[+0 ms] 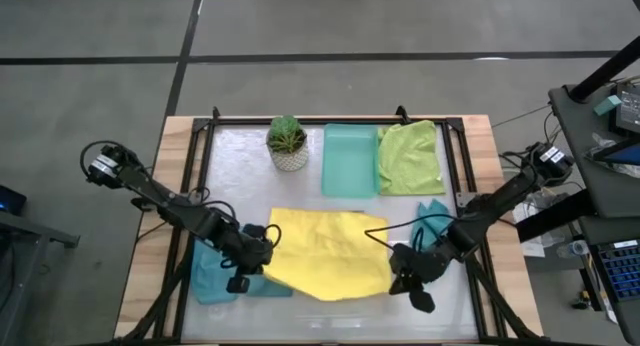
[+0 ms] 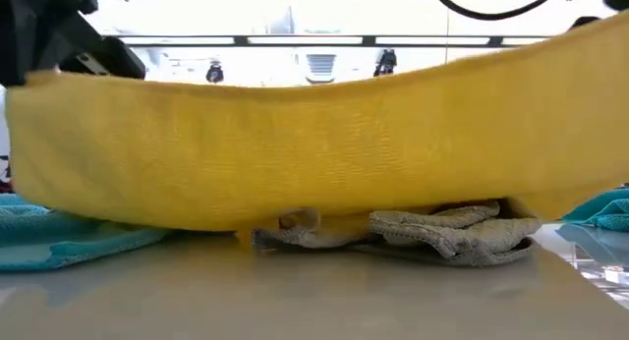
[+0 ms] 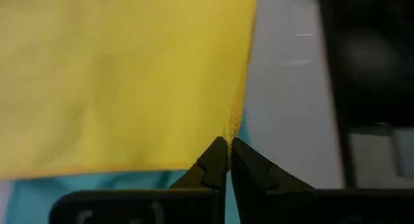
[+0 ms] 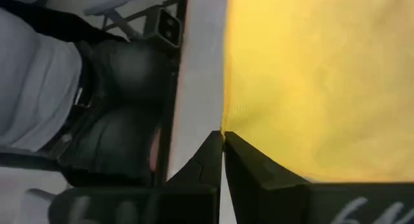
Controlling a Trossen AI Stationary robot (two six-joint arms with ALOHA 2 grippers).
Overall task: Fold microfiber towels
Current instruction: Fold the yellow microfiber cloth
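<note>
The yellow towel (image 1: 325,256) hung stretched between the two hands over the middle of the counter (image 1: 330,321), lifted along its near edge. The left hand (image 3: 228,153) was pinched tight on one corner, the right hand (image 4: 222,143) pinched tight on the opposite one.

Each grip held only a sliver of hem, so a sharp tug or uneven travel could likely have pulled a corner free and dropped that side. The sagging middle hung just above a pale grey towel (image 2: 447,232) lying crumpled beneath, and might have dragged it along. A teal towel (image 1: 215,271) lay under the left arm, another blue-green cloth (image 1: 435,214) beside the right, close enough to snag.

The lime green towel (image 1: 410,156) sat well apart, next to the mint tray (image 1: 348,158). In the low view the yellow cloth blocked nearly everything behind it. From above, the grey towel was hidden almost entirely, and how far the teal one extended under the yellow could not be told.
</note>
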